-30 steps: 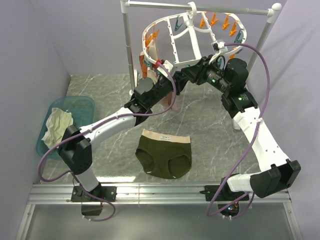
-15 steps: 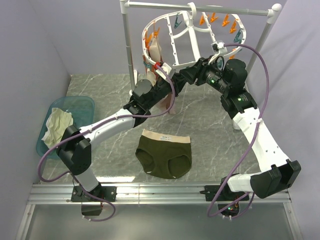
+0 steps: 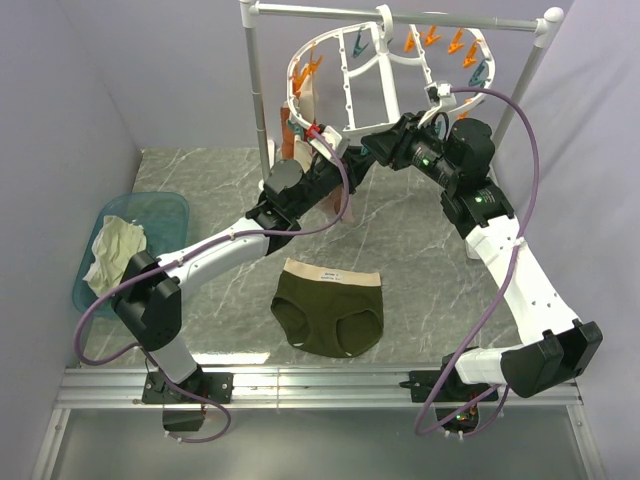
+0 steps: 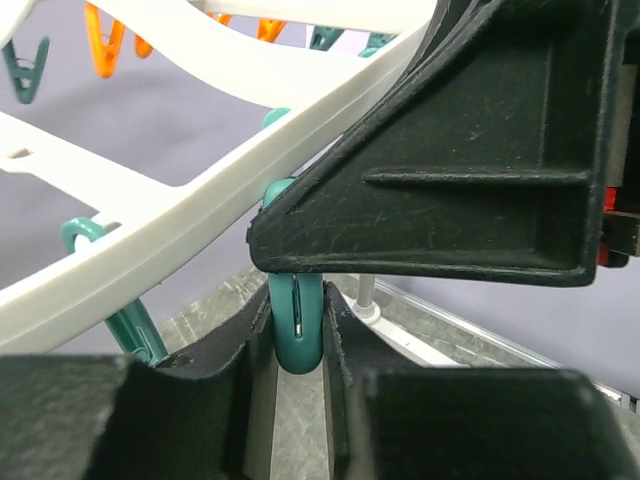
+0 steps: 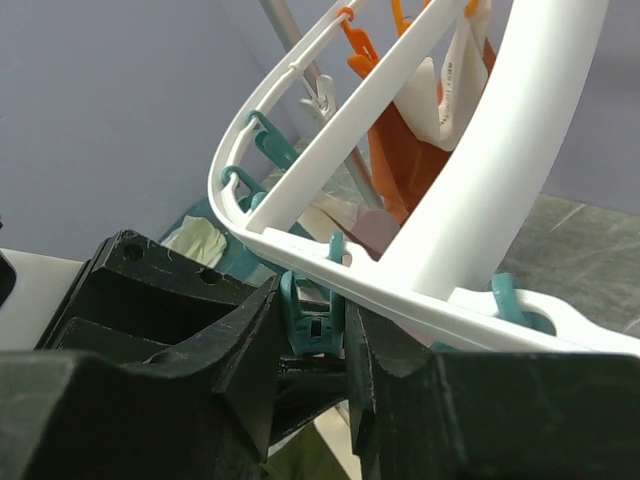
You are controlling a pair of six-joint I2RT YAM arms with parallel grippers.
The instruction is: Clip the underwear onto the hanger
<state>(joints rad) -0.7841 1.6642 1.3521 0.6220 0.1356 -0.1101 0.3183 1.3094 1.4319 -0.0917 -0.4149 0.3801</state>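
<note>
Though cropped, pincer (image 4: 297, 312) seemingly on clothespin (image 4: 297, 345).

Left gripper (image 3: 333, 143) and right gripper (image 3: 366, 147) meet at the hanger's (image 3: 350, 88) near rim, each pinching a teal clothespin (image 4: 297, 340), blocking that side. Hung garments (image 3: 306, 100) seem to crowd its left edge. Above the underwear (image 3: 328, 318) is open.
</note>
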